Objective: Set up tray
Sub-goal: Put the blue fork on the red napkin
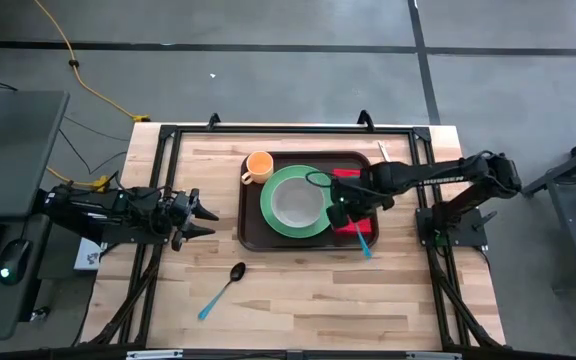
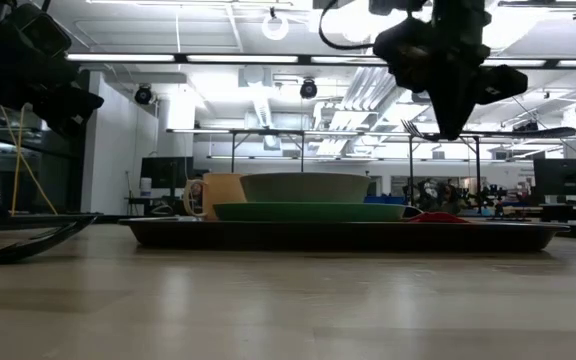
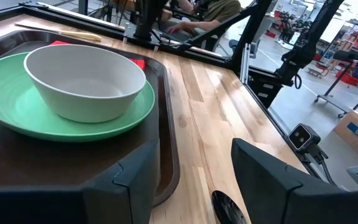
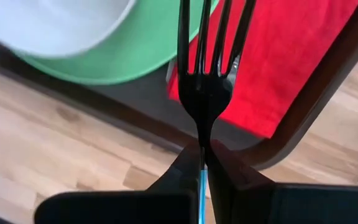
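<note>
Fork (image 4: 205, 74) tine tips beyond frame edge

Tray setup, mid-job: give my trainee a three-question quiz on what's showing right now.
1. True or false: the right hand is shut on a fork.
2. What lies on the table outside the tray? A) spoon B) knife C) cup
3. The white bowl sits on what?

Key: 1 true. 2 A and B, the spoon and the knife. 3 The green plate.
</note>
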### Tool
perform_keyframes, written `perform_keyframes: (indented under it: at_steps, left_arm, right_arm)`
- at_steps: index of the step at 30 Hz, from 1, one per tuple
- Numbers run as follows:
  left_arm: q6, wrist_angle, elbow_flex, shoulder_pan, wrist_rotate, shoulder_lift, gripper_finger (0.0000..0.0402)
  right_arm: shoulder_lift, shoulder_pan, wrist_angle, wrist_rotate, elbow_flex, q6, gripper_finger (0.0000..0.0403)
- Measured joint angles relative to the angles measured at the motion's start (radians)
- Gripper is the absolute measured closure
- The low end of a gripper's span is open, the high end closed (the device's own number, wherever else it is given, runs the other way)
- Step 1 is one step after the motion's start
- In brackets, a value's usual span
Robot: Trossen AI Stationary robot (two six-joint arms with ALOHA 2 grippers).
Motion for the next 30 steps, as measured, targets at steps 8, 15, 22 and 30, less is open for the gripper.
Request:
perform_keyframes:
  at_steps: [8,15,22,30]
  left_arm:
    - [0.000,0.000,0.000,0.000,0.000,0.000,0.0172]
    - [0.000,0.000,0.000,0.000,0.000,0.000,0.0172]
    - [0.000,0.000,-0.001,0.000,0.000,0.000,0.0172]
    - [0.000,0.000,-0.001,0.000,0.000,0.000,0.0172]
  right_arm:
    - [0.000,-0.071,0.006,0.010,0.000,0.052,0.0403]
    - [0.000,-0.132,0.042,0.025,0.000,0.089,0.0403]
    - [0.000,-0.180,0.081,0.026,0.000,0.091,0.0403]
    - [0.006,-0.221,0.079,0.025,0.000,0.090,0.0403]
